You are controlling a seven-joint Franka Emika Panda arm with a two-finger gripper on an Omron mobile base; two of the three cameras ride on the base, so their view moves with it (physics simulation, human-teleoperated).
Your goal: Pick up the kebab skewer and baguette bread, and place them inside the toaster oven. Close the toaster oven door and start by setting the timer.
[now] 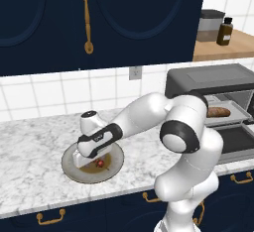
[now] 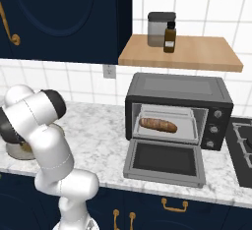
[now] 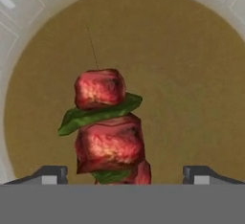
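The kebab skewer (image 3: pixel 107 132), red chunks with green leaves on a thin stick, lies on a round brown plate (image 3: pixel 191 74). My gripper (image 3: pixel 124 174) hangs low over it, open, with one fingertip (image 3: pixel 48 174) on each side of the skewer and apart from it. In the left base view the gripper (image 1: pixel 94 160) points down into the plate (image 1: pixel 115 162), and a bit of the red skewer (image 1: pixel 100 163) shows beside it. The baguette bread (image 2: pixel 157 124) lies on the rack inside the toaster oven (image 2: pixel 177 89). The toaster oven door (image 2: pixel 165 161) is folded down flat.
The plate sits on a marble counter (image 1: pixel 30 146) left of the oven. A wooden shelf (image 2: pixel 197 52) above the oven holds a grey canister (image 2: pixel 160 27) and a brown bottle (image 2: pixel 170 37). A stove top (image 2: pixel 243 145) lies right of the oven. Dark cabinets hang above.
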